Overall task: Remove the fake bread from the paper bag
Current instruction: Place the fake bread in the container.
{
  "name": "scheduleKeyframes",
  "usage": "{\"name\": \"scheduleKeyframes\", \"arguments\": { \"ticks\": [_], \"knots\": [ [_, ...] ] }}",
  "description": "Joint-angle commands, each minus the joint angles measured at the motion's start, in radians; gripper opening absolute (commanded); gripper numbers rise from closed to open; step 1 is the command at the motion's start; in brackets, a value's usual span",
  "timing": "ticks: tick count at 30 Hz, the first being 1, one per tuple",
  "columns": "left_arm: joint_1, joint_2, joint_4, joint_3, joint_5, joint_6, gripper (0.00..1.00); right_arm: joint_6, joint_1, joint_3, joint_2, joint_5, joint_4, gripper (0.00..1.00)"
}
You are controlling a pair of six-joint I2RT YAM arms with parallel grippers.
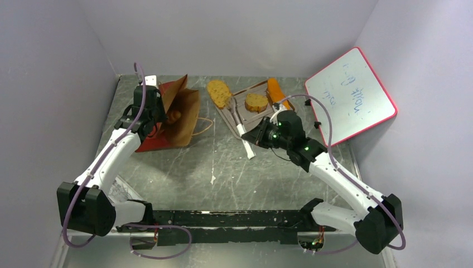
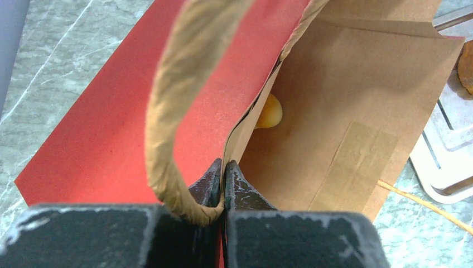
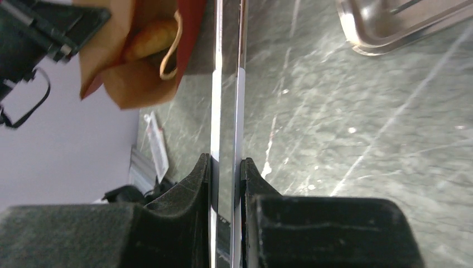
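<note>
The paper bag (image 1: 187, 114) lies on its side at the back left, red outside, brown inside, mouth open. One golden roll (image 1: 174, 116) sits inside it and also shows in the left wrist view (image 2: 269, 113) and the right wrist view (image 3: 150, 38). My left gripper (image 1: 151, 114) is shut on the bag's rim (image 2: 237, 139), with a cord handle (image 2: 167, 111) looped over the fingers. A speckled slice (image 1: 218, 92) is held in the tips of the tongs. Another slice (image 1: 256, 102) and a long loaf (image 1: 275, 91) lie on the tray. My right gripper (image 1: 257, 138) is shut on metal tongs (image 3: 226, 84).
The grey metal tray (image 1: 237, 100) stands at the back middle, right of the bag, and shows in the right wrist view (image 3: 390, 22). A white board with a red rim (image 1: 351, 95) leans at the back right. Walls close in on the left, back and right.
</note>
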State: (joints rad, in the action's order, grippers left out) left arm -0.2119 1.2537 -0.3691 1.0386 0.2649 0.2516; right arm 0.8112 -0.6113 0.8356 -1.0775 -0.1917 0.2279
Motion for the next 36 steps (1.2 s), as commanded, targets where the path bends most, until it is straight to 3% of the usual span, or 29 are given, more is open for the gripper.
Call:
{"name": "scheduleKeyframes", "arguments": {
  "ticks": [1, 15, 29, 36],
  "knots": [
    [0.012, -0.001, 0.029, 0.0, 0.001, 0.013, 0.07, -0.014, 0.084, 0.012, 0.024, 0.034, 0.005, 0.0],
    [0.011, -0.059, 0.057, -0.042, -0.071, 0.012, 0.07, 0.022, 0.35, -0.059, -0.136, -0.074, -0.127, 0.0],
    [0.009, -0.074, 0.061, -0.053, -0.106, 0.021, 0.07, 0.075, 0.43, -0.063, -0.304, -0.134, -0.22, 0.0],
    [0.006, -0.074, 0.058, -0.046, -0.108, 0.014, 0.07, 0.106, 0.456, -0.085, -0.293, -0.161, -0.247, 0.29]
  ]
}}
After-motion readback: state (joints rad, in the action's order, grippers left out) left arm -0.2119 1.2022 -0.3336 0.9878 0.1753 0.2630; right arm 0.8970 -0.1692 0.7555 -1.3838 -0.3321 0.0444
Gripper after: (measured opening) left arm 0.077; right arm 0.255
